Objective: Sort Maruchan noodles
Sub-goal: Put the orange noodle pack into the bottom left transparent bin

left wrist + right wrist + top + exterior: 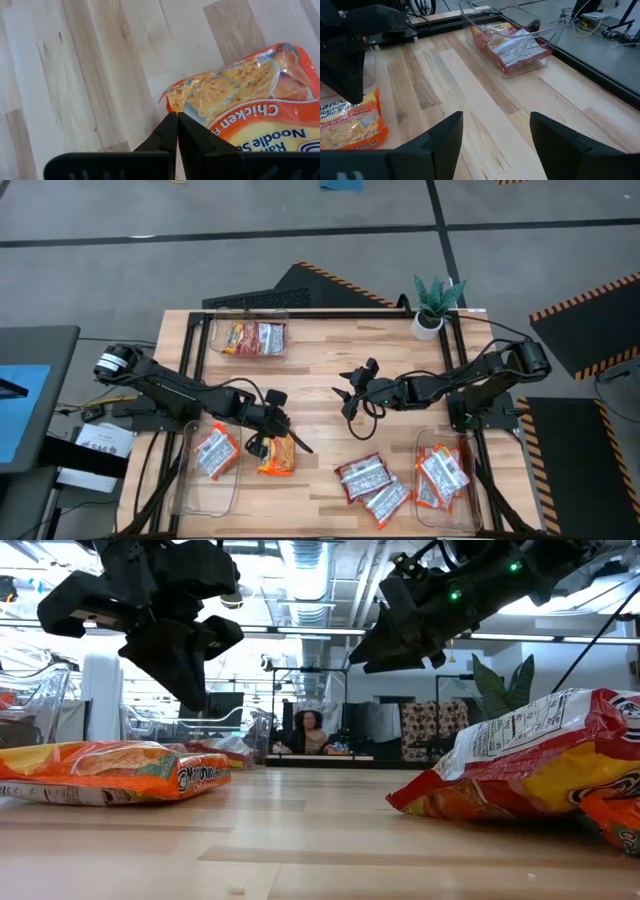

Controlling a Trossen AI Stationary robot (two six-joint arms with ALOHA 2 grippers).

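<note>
We have our left gripper (262,442) over the near-left part of the light wooden slatted table (320,355), its fingers (172,135) pressed together on nothing, tips just at the edge of the flat orange-yellow crinkly plastic chicken ramen packet (277,457) that lies loose on the boards beside the clear plastic bin at the left front (205,490). Our right gripper (352,394) hangs above the table's middle, jaws spread wide and empty. Two silver-white packets with red-orange print (372,488) lie loose near the front, and other packets already sit in the clear bins.

We judge the orange packet light, its film slick and crackly, the dry noodle block inside stiff but easy to snap. We would open up and pinch across a short side, or the flat sealed seam, gently.
</note>
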